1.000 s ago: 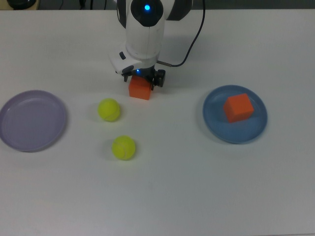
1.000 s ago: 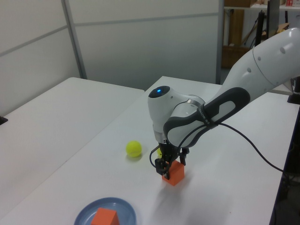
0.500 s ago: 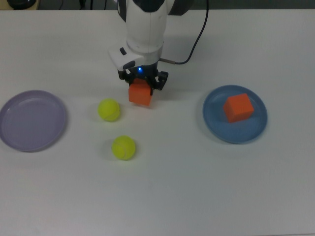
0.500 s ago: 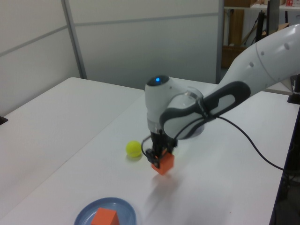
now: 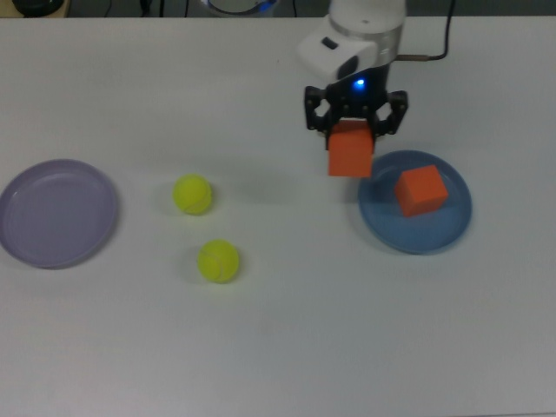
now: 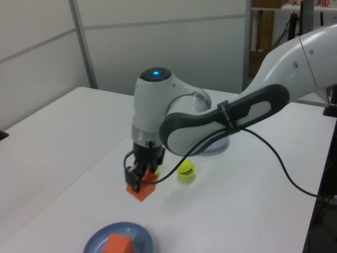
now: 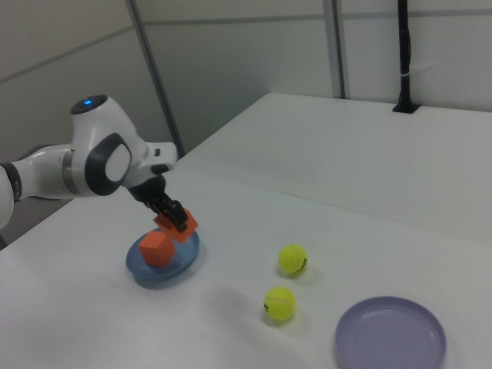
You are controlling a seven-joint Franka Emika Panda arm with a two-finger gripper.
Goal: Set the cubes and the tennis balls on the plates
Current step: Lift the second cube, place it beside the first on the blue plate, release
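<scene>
The gripper (image 5: 355, 130) was clenched on a carried cube (image 5: 350, 149), which was held clear of the table (image 5: 278, 347) near the far edge, just beside the rim of the blue plate (image 5: 415, 234). The cube was seen tilted between the fingers in the left view and the right view. A second cube (image 5: 421, 189) was already lying on the blue plate, toward its far side. It was judged that a release at this position could land the carried cube on the rim, or on the resting cube, and that it could tumble onto the table; the tilt would add to that risk. A descent without a shift toward the bare part of the plate could knock the resting cube. Both tennis balls (image 5: 192, 194) (image 5: 218, 261) were lying on the table, well apart from the gripper, with the lavender plate (image 5: 52, 213) at the top view's left edge holding nothing
</scene>
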